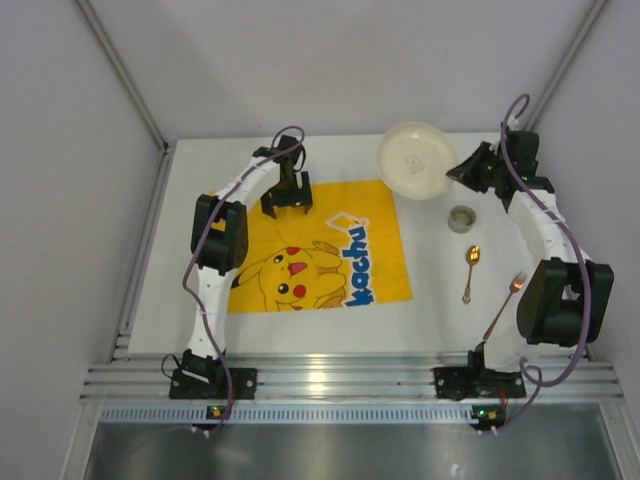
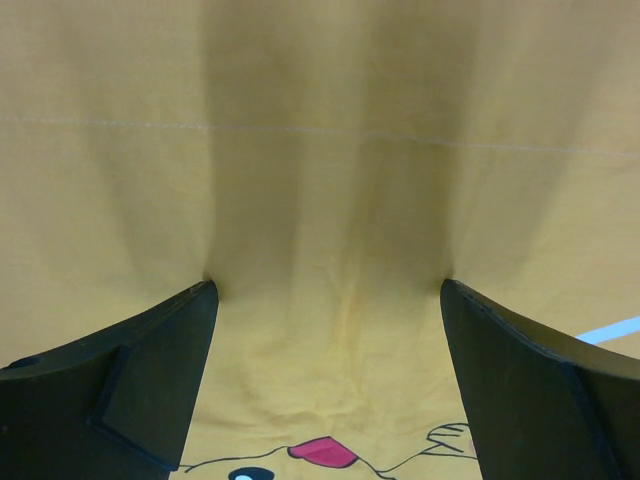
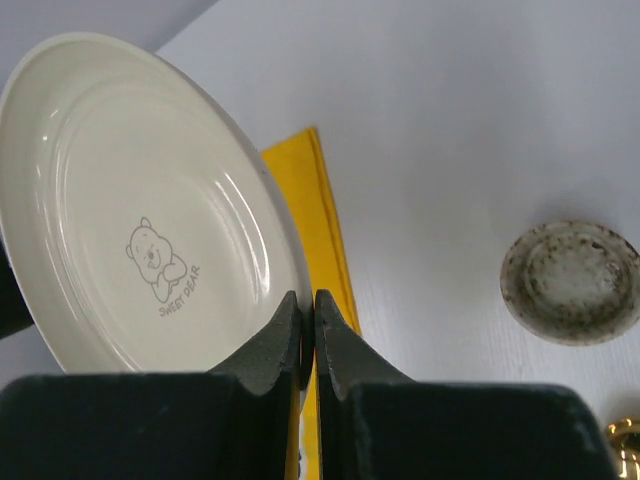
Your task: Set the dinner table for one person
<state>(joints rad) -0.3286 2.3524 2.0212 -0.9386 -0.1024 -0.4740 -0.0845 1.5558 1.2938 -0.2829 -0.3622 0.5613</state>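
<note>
On the white dinner table (image 1: pixel 440 320) lies a yellow Pikachu-print mat (image 1: pixel 320 250). My right gripper (image 1: pixel 462 172) is shut on the rim of a cream plate (image 1: pixel 417 160), held tilted at the far right of the mat; in the right wrist view the plate (image 3: pixel 140 210) bears a small bear print and the fingers (image 3: pixel 285 330) pinch its edge. My left gripper (image 1: pixel 287 196) is open, its fingertips (image 2: pixel 190 310) down on the mat's far edge, nothing between them. A gold spoon (image 1: pixel 470 270) and a gold fork (image 1: pixel 505 305) lie on the table at right.
A small round speckled cup (image 1: pixel 461 218) stands on the table between the plate and the spoon; it also shows in the right wrist view (image 3: pixel 570 282). A ribbed aluminium rail (image 1: pixel 340 380) runs along the near edge. White walls enclose the table.
</note>
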